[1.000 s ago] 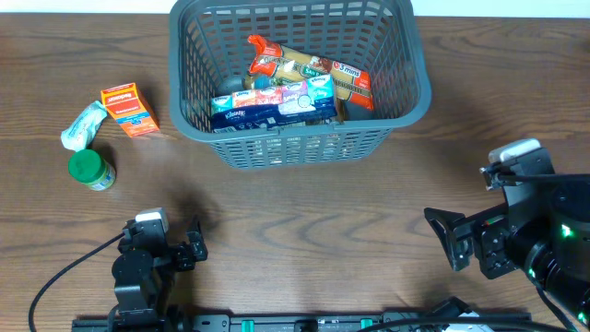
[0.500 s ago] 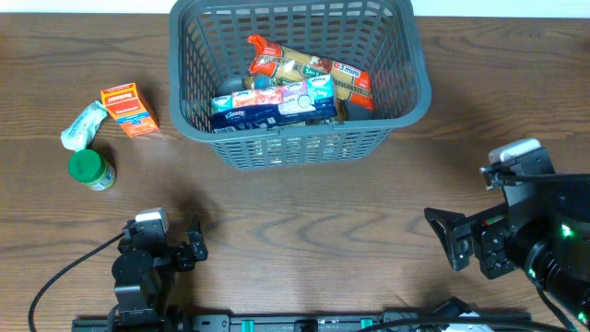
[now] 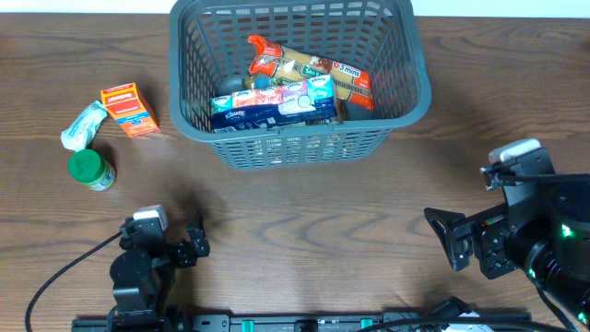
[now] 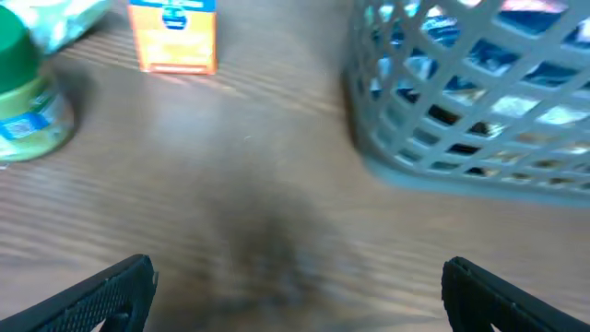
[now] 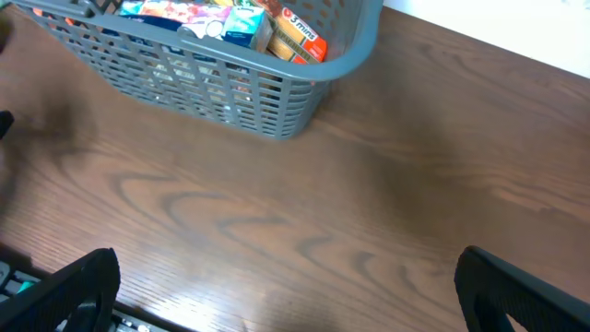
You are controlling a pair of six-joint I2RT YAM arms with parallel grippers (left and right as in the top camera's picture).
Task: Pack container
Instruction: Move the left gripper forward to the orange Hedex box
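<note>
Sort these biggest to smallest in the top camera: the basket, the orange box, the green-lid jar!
1. basket
2. orange box
3. green-lid jar, nearly box-sized, so that pair is close.

The overhead view is bright, evenly lit and sharp. On the table [image 3: 304, 212], a soft shadow lies along the lower edge of the container [image 3: 419, 92], and there is a faint dark patch at lower left. The left wrist view is blurred throughout, with a dim smudge of shadow at lower centre. The right wrist view is clearer, with a pale sheen on the wood at lower centre.
</note>
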